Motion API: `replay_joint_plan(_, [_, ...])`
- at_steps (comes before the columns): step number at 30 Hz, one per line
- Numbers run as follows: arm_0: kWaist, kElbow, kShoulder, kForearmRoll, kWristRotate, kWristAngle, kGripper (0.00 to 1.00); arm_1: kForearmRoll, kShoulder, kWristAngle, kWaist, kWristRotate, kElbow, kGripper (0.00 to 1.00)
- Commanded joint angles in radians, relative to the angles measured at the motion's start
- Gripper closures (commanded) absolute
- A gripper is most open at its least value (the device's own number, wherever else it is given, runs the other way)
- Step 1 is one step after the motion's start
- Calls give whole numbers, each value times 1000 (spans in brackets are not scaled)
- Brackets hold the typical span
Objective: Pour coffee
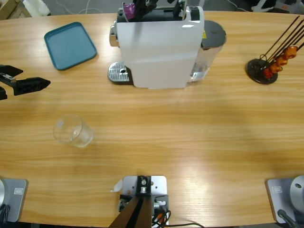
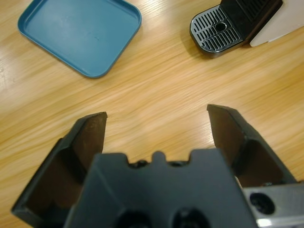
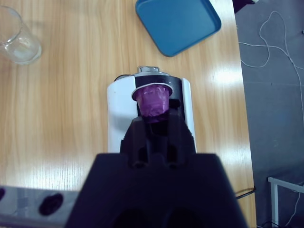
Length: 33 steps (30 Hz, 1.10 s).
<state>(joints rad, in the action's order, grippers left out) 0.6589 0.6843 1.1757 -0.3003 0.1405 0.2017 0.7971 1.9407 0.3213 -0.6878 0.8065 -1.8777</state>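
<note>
Landmark: the white coffee machine (image 1: 159, 47), standing at the table's (image 1: 190, 142) far middle. Left of it the left gripper (image 1: 40, 83) hangs at the picture's edge, jaws spread wide, nothing between them; its wrist view looks toward the teal tray (image 2: 83, 33) and the machine's perforated drip plate (image 2: 216, 33). The clear glass tumbler (image 1: 73, 131) stands in front of the machine and to its left, well apart from both grippers — it contains no coffee. Above the machine's top, the right gripper (image 3: 154, 122) grips a purple capsule (image 3: 152, 99); the arm is largely cut off in the high view. Right of the machine stands a black capsule rack (image 1: 266, 66) with orange capsules. No legible writing.
</note>
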Motion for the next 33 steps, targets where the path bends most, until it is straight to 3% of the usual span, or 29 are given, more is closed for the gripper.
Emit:
replay_joint_plan(1, [7, -26, 32, 12, -10, -16, 89, 19, 61, -7, 14, -17, -12, 885])
replay_joint_plan(4, [7, -26, 32, 12, -10, -16, 91, 23, 63, -12, 14, -28, -14, 645])
replay_joint_plan(7, [7, -27, 32, 12, -10, -17, 92, 27, 64, -19, 14, -40, -15, 510])
replay_joint_plan(10, [7, -27, 32, 12, -10, -18, 91, 29, 65, -26, 14, -49, -15, 469])
replay_joint_plan(18, [7, -27, 32, 12, -10, -18, 92, 53, 57, -34, -4, -50, -51, 469])
replay_joint_plan(24, [7, -26, 35, 13, -10, -18, 87, 140, 3, -57, -130, -114, -271, 464])
replay_joint_plan(28, [7, -26, 33, 13, -10, -18, 87, 151, -43, -133, -232, -174, -348, 13])
replay_joint_plan(29, [7, -26, 33, 13, -10, -18, 88, 169, -57, -157, -247, -184, -362, 60])
replay_joint_plan(32, [7, -27, 30, 13, -10, -18, 90, 252, -122, -265, -260, -198, -371, 973])
replay_joint_plan(33, [7, -27, 30, 13, -10, -18, 90, 268, -156, -308, -260, -203, -366, 1000])
